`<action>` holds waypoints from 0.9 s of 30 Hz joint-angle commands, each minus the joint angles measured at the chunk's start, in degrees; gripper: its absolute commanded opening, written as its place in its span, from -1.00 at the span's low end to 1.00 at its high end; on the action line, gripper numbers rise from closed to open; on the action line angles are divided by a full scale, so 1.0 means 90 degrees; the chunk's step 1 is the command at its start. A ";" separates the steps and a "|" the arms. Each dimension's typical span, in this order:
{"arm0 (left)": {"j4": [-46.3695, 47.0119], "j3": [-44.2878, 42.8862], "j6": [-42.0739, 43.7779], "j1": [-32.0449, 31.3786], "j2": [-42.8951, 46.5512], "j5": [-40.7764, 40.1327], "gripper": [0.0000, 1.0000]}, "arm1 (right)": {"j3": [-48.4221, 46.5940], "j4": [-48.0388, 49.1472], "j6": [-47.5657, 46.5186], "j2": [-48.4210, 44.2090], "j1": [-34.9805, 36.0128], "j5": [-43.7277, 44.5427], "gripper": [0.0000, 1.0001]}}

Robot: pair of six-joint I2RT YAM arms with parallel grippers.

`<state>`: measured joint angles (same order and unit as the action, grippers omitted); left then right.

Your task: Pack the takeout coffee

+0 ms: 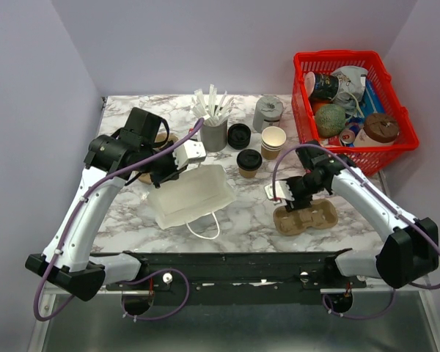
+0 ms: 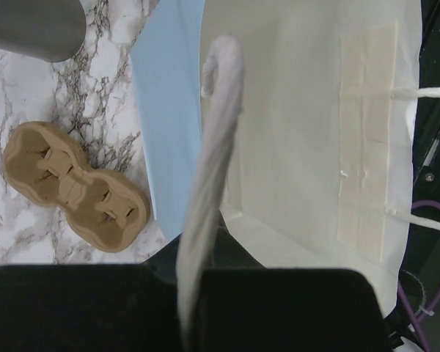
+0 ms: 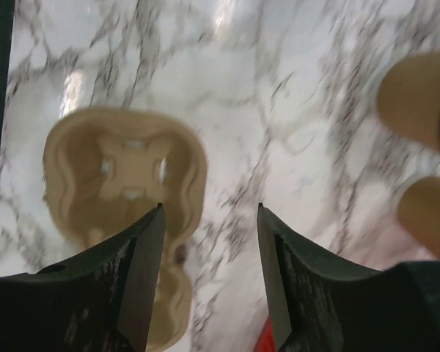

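The takeout coffee (image 1: 249, 163), a tan cup with a black lid, stands upright mid-table; it also shows at the right edge of the right wrist view (image 3: 414, 92). A white paper bag (image 1: 191, 194) is upright to its left. My left gripper (image 1: 193, 152) is shut on the bag's twisted white handle (image 2: 214, 139), above the bag's back edge. The bag's open inside (image 2: 301, 125) faces the left wrist camera. My right gripper (image 1: 273, 192) is open and empty, just above a brown two-cup carrier (image 1: 304, 218), with its fingertips (image 3: 152, 220) over the carrier's edge (image 3: 125, 169).
Behind the coffee are a stack of black lids (image 1: 239, 136), a lidless stack of paper cups (image 1: 273, 141), a grey holder of white sticks (image 1: 214, 132) and a grey can (image 1: 268, 114). A full red basket (image 1: 302, 110) stands at the back right.
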<state>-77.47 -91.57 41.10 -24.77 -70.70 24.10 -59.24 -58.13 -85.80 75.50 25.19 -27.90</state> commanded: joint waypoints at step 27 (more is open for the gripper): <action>-0.0308 0.0233 -0.0055 -0.0021 0.0013 0.0067 -1.00 | 0.1163 -0.0505 -0.1268 0.0165 -0.1080 0.1079 0.13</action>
<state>-77.21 -89.91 40.88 -24.77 -70.65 24.12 -48.58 -64.03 -97.93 76.16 16.08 -19.25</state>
